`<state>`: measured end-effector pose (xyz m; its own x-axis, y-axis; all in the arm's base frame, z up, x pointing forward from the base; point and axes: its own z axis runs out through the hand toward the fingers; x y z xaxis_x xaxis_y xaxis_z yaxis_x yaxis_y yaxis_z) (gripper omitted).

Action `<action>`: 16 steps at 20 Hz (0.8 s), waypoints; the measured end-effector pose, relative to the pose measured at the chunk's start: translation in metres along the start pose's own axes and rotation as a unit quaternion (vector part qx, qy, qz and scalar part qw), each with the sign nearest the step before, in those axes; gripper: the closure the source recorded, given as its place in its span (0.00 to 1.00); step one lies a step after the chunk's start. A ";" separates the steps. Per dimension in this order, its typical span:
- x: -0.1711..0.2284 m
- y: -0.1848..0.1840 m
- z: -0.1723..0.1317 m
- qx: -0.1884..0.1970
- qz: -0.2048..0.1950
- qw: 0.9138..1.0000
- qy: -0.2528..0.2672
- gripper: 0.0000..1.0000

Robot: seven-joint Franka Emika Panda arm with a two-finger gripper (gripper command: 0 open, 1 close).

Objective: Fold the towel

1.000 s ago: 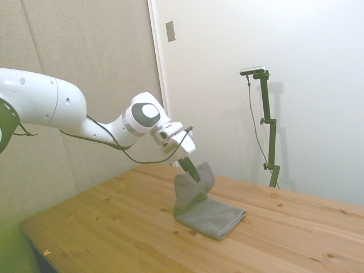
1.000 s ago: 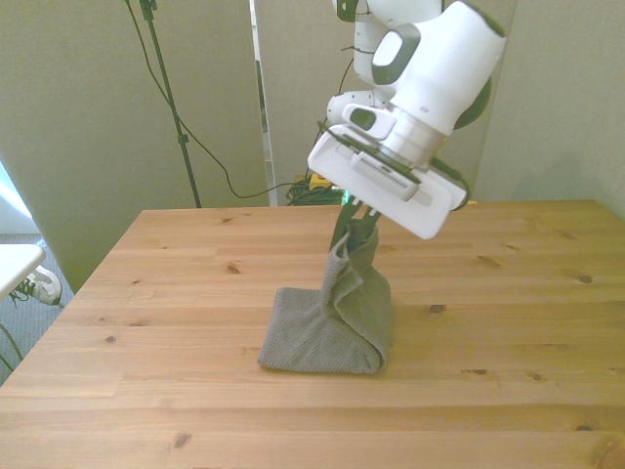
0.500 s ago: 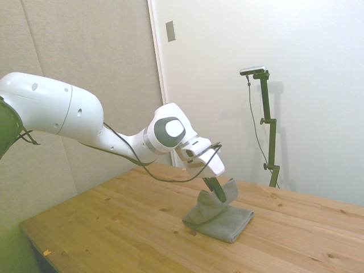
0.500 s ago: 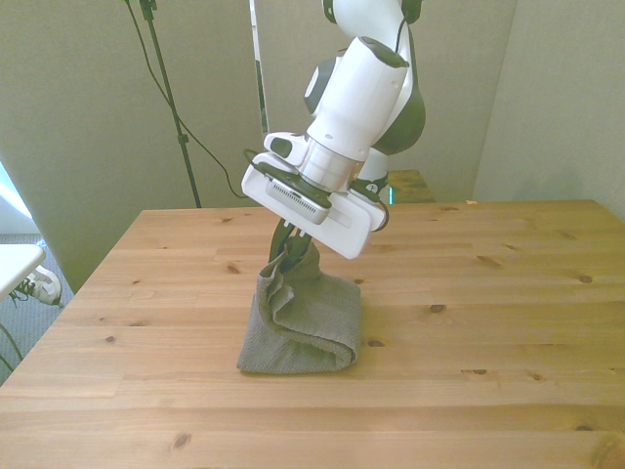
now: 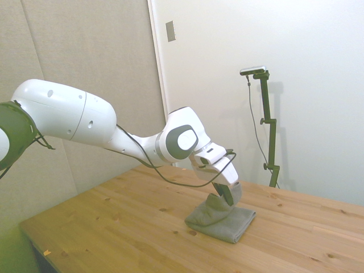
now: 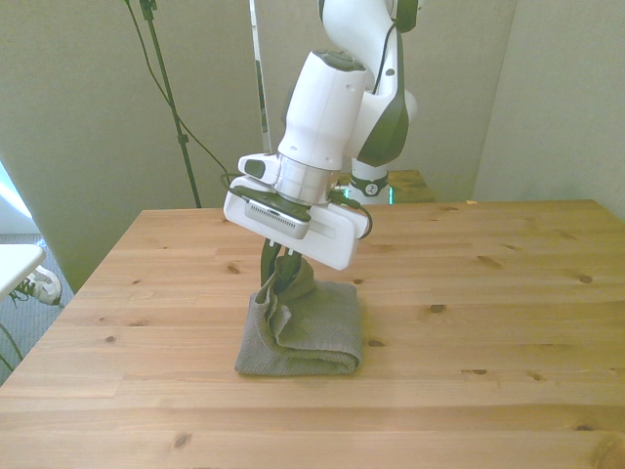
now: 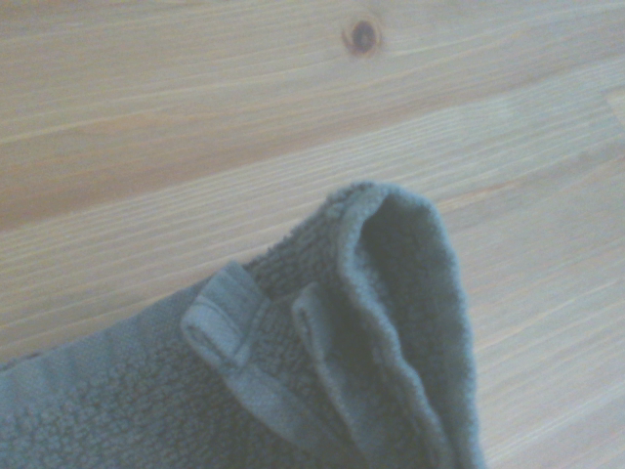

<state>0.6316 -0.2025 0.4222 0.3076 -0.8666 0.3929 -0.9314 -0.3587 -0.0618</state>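
- The counter [image 6: 508, 293] carries only the work piece; the rest of its wooden top is bare in both wide views.
- The towel [image 6: 317, 332] lies near the counter's middle, slightly to the front view's left, already doubled over: a thick grey pad with a rounded fold along the right edge.
- One edge is not yet laid flat. It stands up off the pad at the front view's left, bunched where the gripper [image 6: 278, 277] holds it; the wrist view shows that edge [image 7: 391, 322] lifted, with bare wood beyond it.
- The fingers are closed on this raised towel edge, low over the pad.
- My judgement: the fold is mostly made. What remains is lowering the edge onto the lower layer, letting go and lifting clear.
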 end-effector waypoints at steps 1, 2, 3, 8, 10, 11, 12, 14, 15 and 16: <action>0.002 0.001 0.000 0.001 0.001 1.000 -0.003 0.00; 0.003 0.002 0.001 0.001 0.003 1.000 -0.005 0.00; 0.004 0.003 0.002 0.001 0.005 1.000 -0.007 0.00; 0.006 0.004 0.000 0.005 0.011 1.000 -0.010 0.00; 0.006 0.003 -0.010 0.018 0.009 1.000 -0.018 0.00; 0.005 0.003 -0.019 0.027 0.007 0.999 -0.023 0.00; 0.003 0.004 -0.030 0.037 0.003 0.999 -0.031 0.00; -0.011 0.012 -0.054 0.054 -0.015 0.996 -0.069 0.00; -0.021 0.020 -0.068 0.057 -0.029 0.994 -0.086 0.00; -0.033 0.028 -0.080 0.059 -0.042 0.992 -0.101 0.00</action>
<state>0.5797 -0.1561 0.4810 0.4265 -0.8797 0.2102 -0.8753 -0.4600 -0.1491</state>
